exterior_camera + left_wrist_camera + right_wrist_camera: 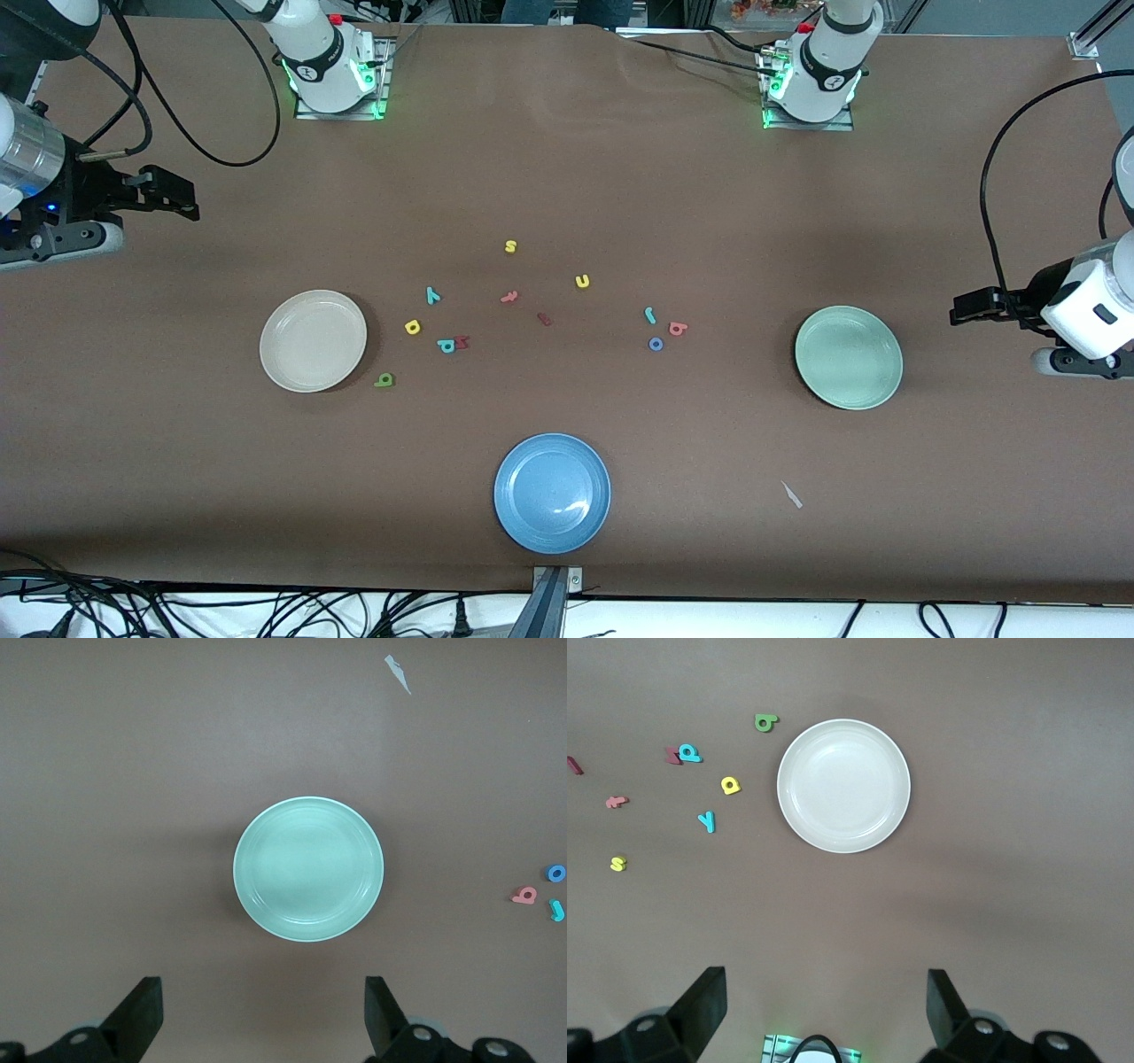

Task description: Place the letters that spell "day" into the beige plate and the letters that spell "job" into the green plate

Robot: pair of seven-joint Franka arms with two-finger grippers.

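Observation:
The beige plate (313,340) (843,786) lies toward the right arm's end. Beside it are the green rounded letter (384,380) (765,723), the yellow rounded one (413,327) (730,785) and the teal "y" (432,295) (707,821). The green plate (849,357) (308,869) lies toward the left arm's end. The teal "j" (649,315) (556,910), blue "o" (656,344) (556,873) and salmon "b" (678,329) (524,896) sit beside it, toward the middle. My right gripper (182,197) (824,997) hangs open over its table end, and my left gripper (961,310) (263,1001) hangs open over the other end.
A blue plate (552,493) lies near the front edge. Mid-table sit a yellow "s" (510,246), a yellow "u" (582,282), a red "t" (509,298), a dark red bar (544,319) and a teal letter (446,346) touching a dark red one. A white scrap (791,494) lies near the green plate.

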